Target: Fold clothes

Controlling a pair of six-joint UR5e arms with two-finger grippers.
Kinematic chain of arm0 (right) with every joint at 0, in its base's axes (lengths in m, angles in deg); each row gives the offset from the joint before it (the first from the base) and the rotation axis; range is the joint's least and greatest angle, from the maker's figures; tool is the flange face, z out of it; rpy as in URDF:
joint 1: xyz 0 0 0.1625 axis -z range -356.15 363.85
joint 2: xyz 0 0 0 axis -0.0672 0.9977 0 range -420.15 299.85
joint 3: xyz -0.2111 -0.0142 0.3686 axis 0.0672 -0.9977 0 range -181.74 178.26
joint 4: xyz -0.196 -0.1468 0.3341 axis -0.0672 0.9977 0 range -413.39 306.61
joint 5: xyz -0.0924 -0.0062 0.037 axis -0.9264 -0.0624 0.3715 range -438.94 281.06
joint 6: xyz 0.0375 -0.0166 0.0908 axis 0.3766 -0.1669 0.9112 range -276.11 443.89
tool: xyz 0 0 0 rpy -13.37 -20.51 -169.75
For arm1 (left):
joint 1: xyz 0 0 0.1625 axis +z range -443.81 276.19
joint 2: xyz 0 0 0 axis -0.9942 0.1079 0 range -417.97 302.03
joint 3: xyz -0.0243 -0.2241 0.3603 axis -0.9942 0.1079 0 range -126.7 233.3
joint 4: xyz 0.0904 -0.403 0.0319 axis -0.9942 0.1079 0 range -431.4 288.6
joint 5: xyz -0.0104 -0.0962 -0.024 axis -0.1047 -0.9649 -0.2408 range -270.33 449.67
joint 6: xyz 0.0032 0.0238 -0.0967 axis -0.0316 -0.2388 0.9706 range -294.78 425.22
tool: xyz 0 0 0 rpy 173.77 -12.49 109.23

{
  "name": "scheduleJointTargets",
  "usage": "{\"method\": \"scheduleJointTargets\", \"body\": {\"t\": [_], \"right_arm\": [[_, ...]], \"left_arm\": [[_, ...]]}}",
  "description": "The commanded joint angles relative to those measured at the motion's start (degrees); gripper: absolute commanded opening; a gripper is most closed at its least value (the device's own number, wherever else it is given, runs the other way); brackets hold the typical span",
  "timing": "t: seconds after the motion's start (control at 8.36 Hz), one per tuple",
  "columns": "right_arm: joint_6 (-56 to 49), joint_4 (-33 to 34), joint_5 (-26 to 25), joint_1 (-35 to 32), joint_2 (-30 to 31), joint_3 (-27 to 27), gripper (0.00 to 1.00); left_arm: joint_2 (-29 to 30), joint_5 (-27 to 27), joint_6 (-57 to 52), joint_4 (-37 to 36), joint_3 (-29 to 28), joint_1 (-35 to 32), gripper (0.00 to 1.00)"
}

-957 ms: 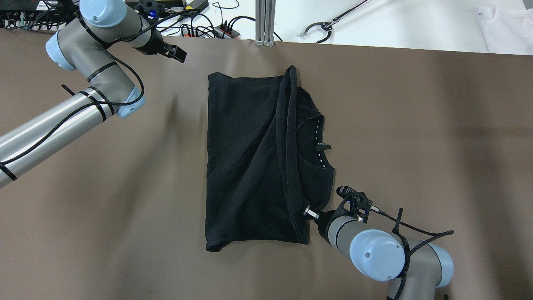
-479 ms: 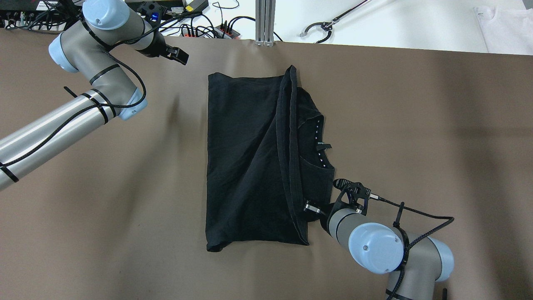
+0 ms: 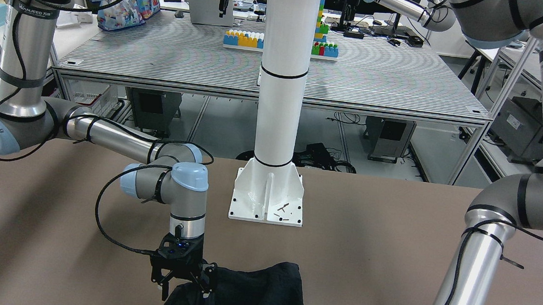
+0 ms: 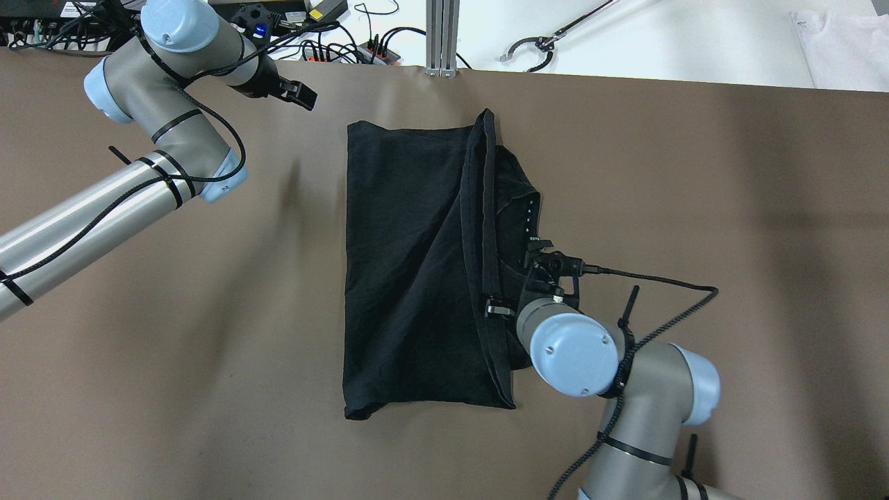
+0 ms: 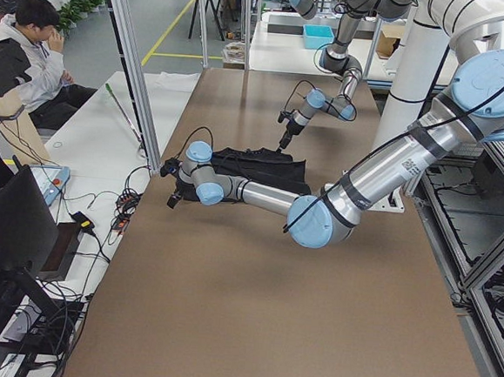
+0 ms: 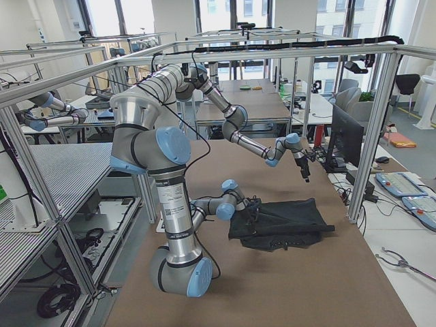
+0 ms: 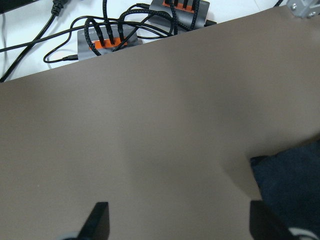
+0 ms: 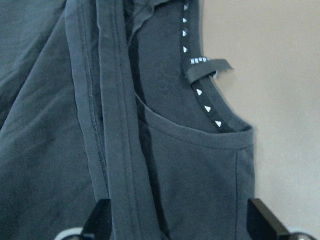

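The clothes (image 4: 403, 278) are one black garment folded over on the brown table, its hemmed edge (image 8: 112, 100) running beside the neckline with a label (image 8: 207, 67). My right gripper (image 3: 184, 288) stands open just over the garment (image 3: 250, 296) near the neckline. In the right wrist view its fingers (image 8: 102, 220) straddle the hem and the shoulder fabric, gripping nothing. My left gripper (image 4: 298, 94) is open over bare table at the far left. A corner of the garment (image 7: 295, 185) shows to its right.
A white pillar stands on its base plate (image 3: 268, 196) at the robot's side of the table. Cables and power strips (image 7: 107, 40) lie past the far edge, with an aluminium post (image 4: 442, 35). A seated person (image 5: 27, 49) is beyond the table.
My right gripper has moved from the garment's near right corner farther onto it, up toward the neckline. The left arm has barely shifted. The garment lies as before.
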Motion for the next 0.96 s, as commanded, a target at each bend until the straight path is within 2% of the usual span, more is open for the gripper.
{"method": "scheduleJointTargets", "body": {"t": [0.0,0.24,0.84], "right_arm": [[-6.7,10.0,0.2,-2.8,-11.0,-10.2,0.95],[-11.6,9.6,0.3,-3.7,-11.8,-16.4,0.95],[-11.7,9.9,3.2,-4.2,-16.3,-18.7,0.95]], "left_arm": [[0.0,0.0,0.7,0.0,0.0,0.2,1.00],[0.0,0.0,0.7,0.0,0.0,0.1,1.00],[-0.1,-0.1,0.7,0.1,0.0,0.2,1.00]]}}
